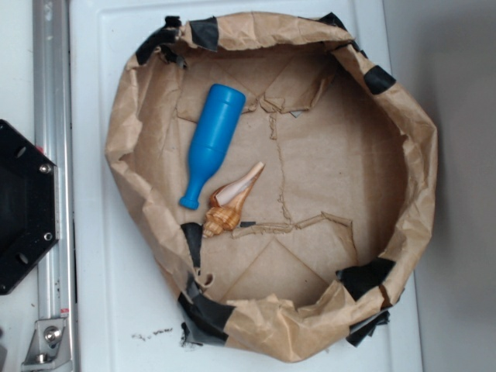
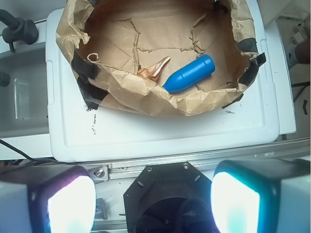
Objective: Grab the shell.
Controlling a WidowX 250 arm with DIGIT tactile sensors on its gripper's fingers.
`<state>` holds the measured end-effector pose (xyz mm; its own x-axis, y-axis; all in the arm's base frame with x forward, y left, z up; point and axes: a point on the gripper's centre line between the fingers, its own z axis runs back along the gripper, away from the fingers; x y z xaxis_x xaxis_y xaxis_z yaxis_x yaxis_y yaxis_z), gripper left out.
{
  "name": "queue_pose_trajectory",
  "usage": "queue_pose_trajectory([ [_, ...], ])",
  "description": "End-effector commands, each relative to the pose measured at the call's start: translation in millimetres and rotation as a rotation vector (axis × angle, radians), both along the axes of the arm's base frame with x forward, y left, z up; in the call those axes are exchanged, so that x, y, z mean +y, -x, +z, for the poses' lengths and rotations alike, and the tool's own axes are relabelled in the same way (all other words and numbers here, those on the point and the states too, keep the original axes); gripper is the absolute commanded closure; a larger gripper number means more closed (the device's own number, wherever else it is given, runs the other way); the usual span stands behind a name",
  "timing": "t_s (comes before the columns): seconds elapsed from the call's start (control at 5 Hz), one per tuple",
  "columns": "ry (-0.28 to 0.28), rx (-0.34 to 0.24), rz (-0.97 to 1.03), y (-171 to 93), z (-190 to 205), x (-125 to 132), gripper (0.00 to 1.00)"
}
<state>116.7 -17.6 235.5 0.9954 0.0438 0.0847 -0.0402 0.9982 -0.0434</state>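
The small tan-and-orange banded spiral seashell (image 1: 230,203) (image 2: 153,69) lies flat at 8 o'clock inside the crumpled brown paper basin (image 1: 403,147) (image 2: 146,99), close beside the blue plastic bottle-shaped pin (image 1: 209,143) (image 2: 189,74). The gripper (image 2: 151,204) is spread wide, holding nothing, well apart from the shell.

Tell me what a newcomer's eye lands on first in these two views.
The bright blue bottle-shaped pin stands out first, lying tilted on the brown paper inside the crumpled paper basin. Close beside its narrow end lies the shell, tan and orange-banded with a pale tip. In the wrist view, the two glowing fingers sit at the bottom edge, spread apart and far from both objects.
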Motion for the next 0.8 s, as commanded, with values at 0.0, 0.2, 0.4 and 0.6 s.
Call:
queue_pose_trajectory([
  [0.0,0.0,0.0,0.0,0,0,0,0.0],
  [0.2,0.006,0.012,0.192,-43,-25,21,0.0],
  [0.4,0.028,0.026,0.335,-76,-47,29,0.0],
  [0.6,0.111,0.042,0.527,-100,-67,31,0.0],
])
